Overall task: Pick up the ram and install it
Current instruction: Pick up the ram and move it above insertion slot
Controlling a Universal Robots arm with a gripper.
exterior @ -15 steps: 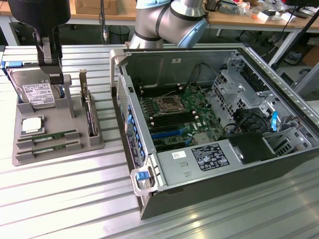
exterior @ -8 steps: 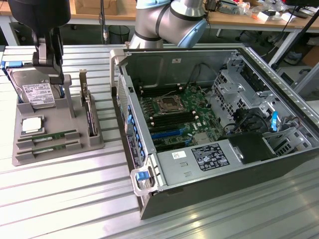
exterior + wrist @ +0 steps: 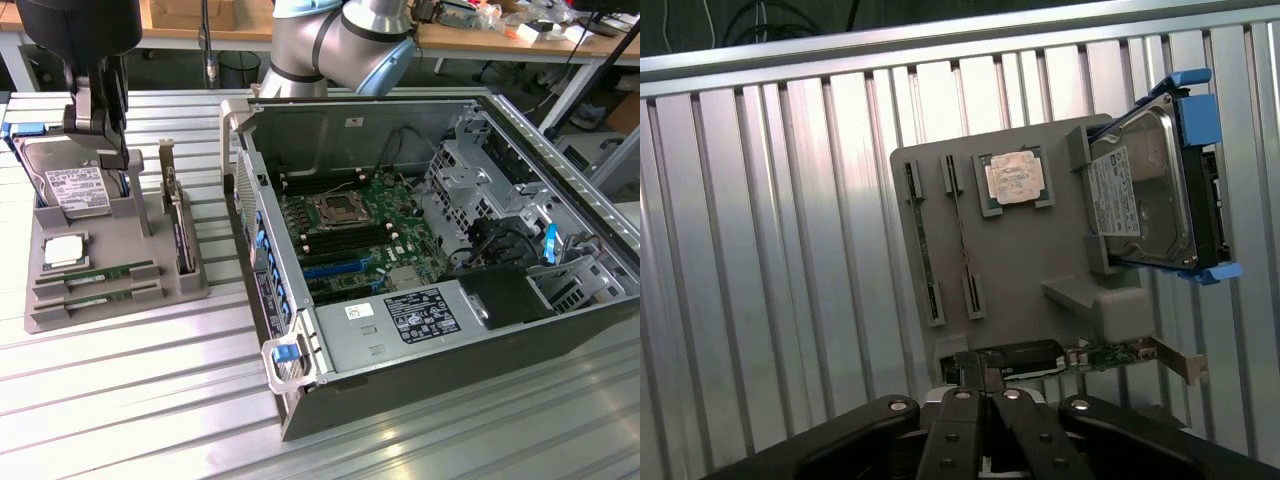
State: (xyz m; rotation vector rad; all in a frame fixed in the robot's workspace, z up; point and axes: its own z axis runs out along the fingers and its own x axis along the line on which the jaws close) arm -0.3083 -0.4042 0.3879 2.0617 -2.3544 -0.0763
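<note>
Two green ram sticks lie side by side in slots at the front of a grey tray (image 3: 120, 320): one ram (image 3: 95, 272) and a second ram (image 3: 95, 294) just in front of it. In the wrist view they show edge-on as thin strips, one ram (image 3: 921, 245) and the other ram (image 3: 962, 235). My black gripper (image 3: 110, 150) hangs above the back of the tray, near the hard drive, well above the sticks. Its fingers (image 3: 985, 385) are shut together with nothing between them.
The tray also carries a hard drive (image 3: 72, 188) in a blue frame, a square silver processor (image 3: 62, 250) and an upright expansion card (image 3: 176, 225). On the exterior view's right stands an open computer case (image 3: 300, 400) with its motherboard (image 3: 350, 225) and black memory slots (image 3: 320, 185).
</note>
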